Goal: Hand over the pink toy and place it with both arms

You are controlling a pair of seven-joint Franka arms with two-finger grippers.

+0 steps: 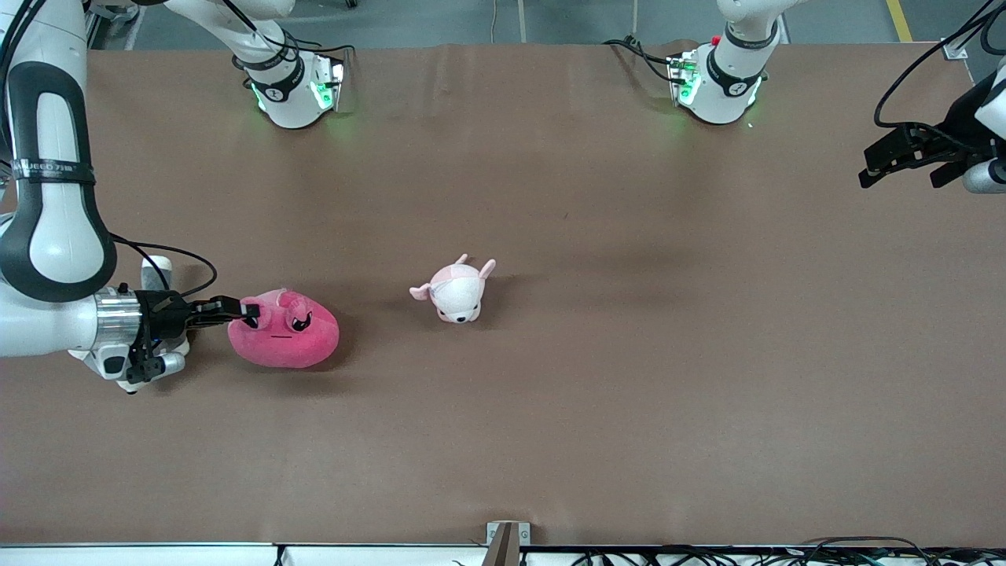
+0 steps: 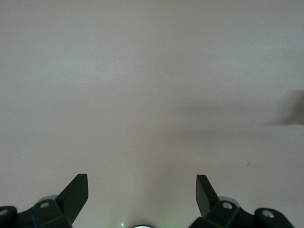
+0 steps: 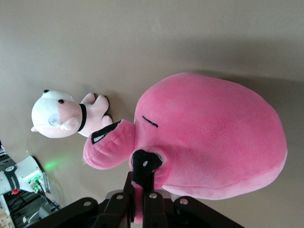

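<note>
The pink toy (image 1: 287,339) is a round hot-pink plush blob with dark eyes, held up over the brown table near the right arm's end. My right gripper (image 1: 244,310) is shut on one of its small flaps at the eye. In the right wrist view the toy (image 3: 213,142) fills the middle, and the gripper (image 3: 142,192) pinches a thin pink flap between its fingers. My left gripper (image 1: 896,161) hangs open and empty over the table at the left arm's end. In the left wrist view the left gripper (image 2: 142,190) shows only bare table between its spread fingers.
A small pale pink-and-white plush animal (image 1: 456,289) lies near the table's middle, beside the pink toy toward the left arm's end; it also shows in the right wrist view (image 3: 64,116). The arm bases (image 1: 295,86) (image 1: 719,79) stand along the table's edge farthest from the front camera.
</note>
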